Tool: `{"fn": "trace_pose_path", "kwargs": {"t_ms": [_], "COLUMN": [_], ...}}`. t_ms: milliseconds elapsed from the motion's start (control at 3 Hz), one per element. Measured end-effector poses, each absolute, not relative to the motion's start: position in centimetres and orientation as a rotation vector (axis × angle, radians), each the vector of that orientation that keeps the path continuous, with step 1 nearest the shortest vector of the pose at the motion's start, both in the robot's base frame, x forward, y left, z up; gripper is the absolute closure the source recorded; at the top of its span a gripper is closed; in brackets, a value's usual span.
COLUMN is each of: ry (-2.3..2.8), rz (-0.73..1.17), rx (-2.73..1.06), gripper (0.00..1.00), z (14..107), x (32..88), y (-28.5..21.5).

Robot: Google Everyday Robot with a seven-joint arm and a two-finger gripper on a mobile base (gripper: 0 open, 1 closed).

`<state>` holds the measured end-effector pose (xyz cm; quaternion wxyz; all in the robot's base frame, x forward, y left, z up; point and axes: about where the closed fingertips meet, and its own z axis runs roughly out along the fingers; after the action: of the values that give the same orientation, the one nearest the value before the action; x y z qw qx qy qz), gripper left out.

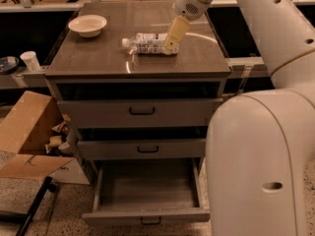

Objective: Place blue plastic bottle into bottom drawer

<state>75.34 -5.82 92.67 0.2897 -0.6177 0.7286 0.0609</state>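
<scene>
Camera view | hand [171, 45] at blue plastic bottle [145, 43], grip unclear | bowl [87, 24] nearby | bottom drawer [147, 191] open

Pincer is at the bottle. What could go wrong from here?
The blue plastic bottle lies on its side, and the pincer sits at its base end, not mid-body; it may roll or tip out when lifted.
The bottom drawer is open under the middle drawer's front; a low approach could clip that.

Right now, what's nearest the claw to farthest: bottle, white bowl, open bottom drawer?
Claw: over the cabinet top.
1. Blue white-capped plastic bottle: at the claw.
2. White round bowl: back left corner.
3. Grey bottom drawer: open, far below.
</scene>
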Motion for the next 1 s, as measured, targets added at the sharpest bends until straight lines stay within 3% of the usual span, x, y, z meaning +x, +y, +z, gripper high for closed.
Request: {"fn": "trace_pose_path", "kwargs": {"t_ms": [1000], "ry": [1.968], "rz": [0.197], "rx": [-1.616], "gripper": [0.0], "z": [88.1], "x": [79.8], "y": [-2.8]}}
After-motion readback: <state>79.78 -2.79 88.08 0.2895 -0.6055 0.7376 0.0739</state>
